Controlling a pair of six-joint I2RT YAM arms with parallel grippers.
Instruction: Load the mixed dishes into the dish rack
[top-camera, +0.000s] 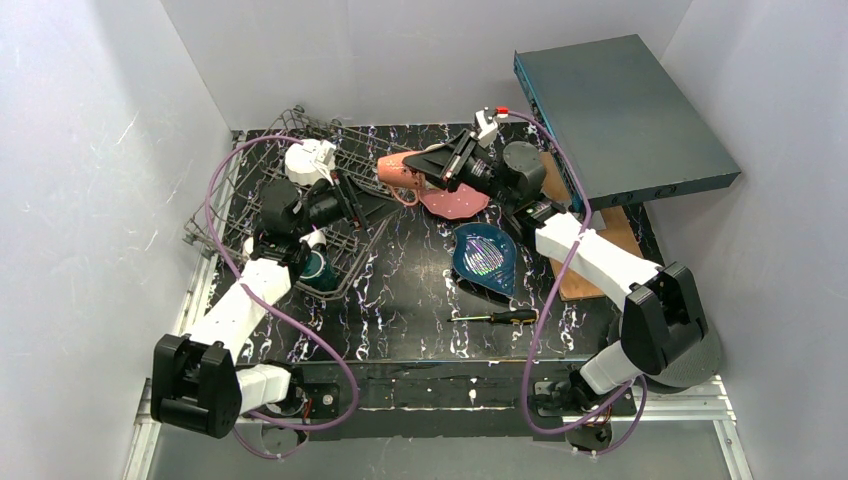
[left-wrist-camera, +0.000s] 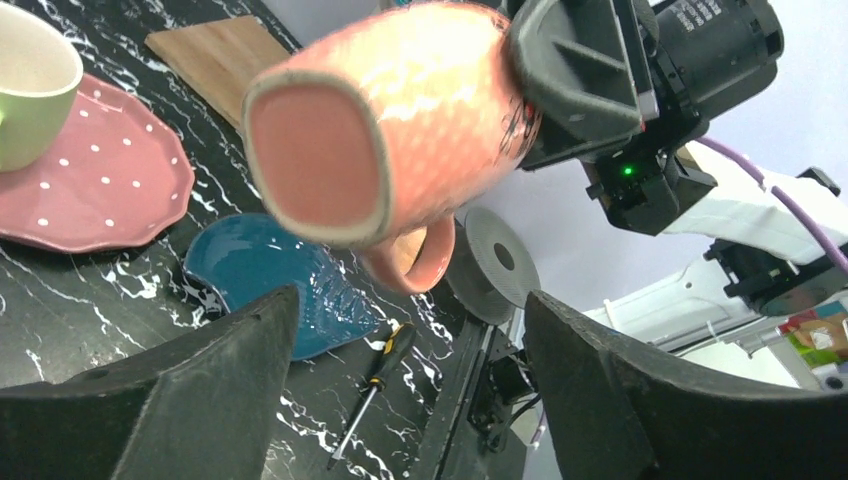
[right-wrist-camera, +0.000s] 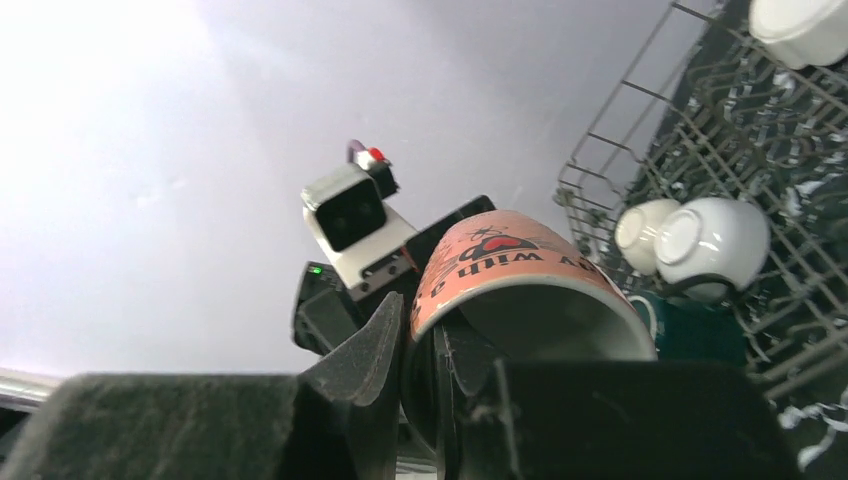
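Small salmon cup (left-wrist-camera: 390, 130) is hanging in midair on its side, base pointing at the left wrist camera and handle hanging down. It is sitting between the two arms, just beside the near edge of the dish rack (top-camera: 250, 175), not yet in it.

Right gripper (right-wrist-camera: 425, 350) is pinching the cup's rim wall, one finger inside and one outside. Left gripper (left-wrist-camera: 410, 310) is closing, with its fingers still wide apart, one on each side below the cup, touching nothing.

This is looking like a handover.

Risks:
- The rim pinch is thin and the cup is hanging out sideways, so it may be twisting or slipping if nudged.
- The left fingers may be closing on the handle rather than the body, giving a crooked hold.
- If the right releases early, the cup is dropping onto the pink dotted plate (left-wrist-camera: 90, 180) and the yellow-green mug (left-wrist-camera: 30, 85) on it, or the blue leaf-shaped plate (left-wrist-camera: 270, 270), chipping something.
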